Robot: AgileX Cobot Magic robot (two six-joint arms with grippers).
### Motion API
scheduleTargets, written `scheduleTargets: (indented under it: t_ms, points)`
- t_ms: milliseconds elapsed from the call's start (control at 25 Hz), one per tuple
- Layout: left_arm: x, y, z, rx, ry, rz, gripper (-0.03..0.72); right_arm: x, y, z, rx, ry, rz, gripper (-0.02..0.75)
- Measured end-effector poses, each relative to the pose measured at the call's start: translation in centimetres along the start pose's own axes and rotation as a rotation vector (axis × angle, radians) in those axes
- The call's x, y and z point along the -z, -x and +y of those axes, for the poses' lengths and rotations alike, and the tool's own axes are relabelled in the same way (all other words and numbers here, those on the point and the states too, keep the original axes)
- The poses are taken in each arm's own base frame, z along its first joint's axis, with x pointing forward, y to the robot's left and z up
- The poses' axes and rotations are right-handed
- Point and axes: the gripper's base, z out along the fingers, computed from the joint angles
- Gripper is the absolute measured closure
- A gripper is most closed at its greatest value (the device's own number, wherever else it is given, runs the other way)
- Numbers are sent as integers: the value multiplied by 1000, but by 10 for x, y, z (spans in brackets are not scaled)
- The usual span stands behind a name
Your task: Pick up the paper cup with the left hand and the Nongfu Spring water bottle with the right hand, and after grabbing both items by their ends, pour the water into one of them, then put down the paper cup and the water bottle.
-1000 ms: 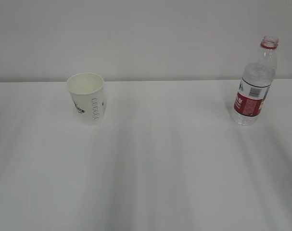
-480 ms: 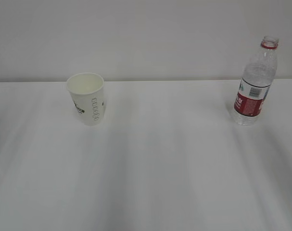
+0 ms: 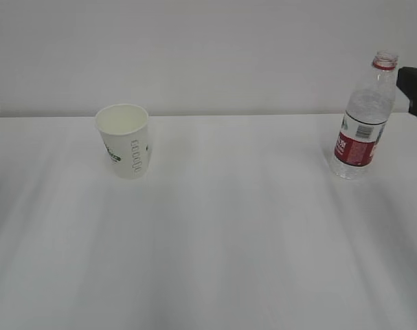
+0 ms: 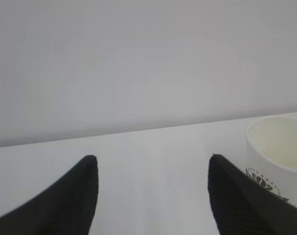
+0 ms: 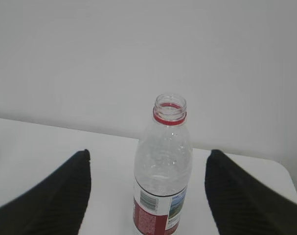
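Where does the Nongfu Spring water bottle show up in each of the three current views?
Exterior view: Nongfu Spring water bottle stands upright at the far right of the table.
Left wrist view: not in it.
Right wrist view: centred, low in the picture, between the open gripper's fingers.
Shared landmark: its red neck ring.

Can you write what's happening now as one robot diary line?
phase: approach | left gripper: open, cup to its right | right gripper: open, facing bottle | nothing held

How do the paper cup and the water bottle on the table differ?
The paper cup is short, white and opaque; the water bottle is tall, clear and ribbed. The cup bears dark lettering, the bottle a red-and-white label. The cup's mouth is wide, the bottle's narrow with a red ring. Both stand upright, uncovered and untouched.
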Motion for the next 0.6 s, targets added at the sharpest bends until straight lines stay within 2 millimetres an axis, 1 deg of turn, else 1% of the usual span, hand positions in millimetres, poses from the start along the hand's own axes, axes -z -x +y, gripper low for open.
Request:
scheduleTargets:
  t_ms: [160,360,400,480,600]
  points:
    - [1,-27,-1,0,0,11,174,-9,-10,1,0,6,45,188]
    - [16,-54,-2,-5,-5,-44,174,-17,-18,3,32,23,81,189]
    - [18,-57,-3,-12,-13,-64,174,-18,-20,3,33,25,83,188]
    - [24,-65,-7,-28,-48,-80,174,-16,-26,4,33,31,74,188]
    - [31,-80,-14,-49,-126,-58,174,-9,-39,8,28,44,17,188]
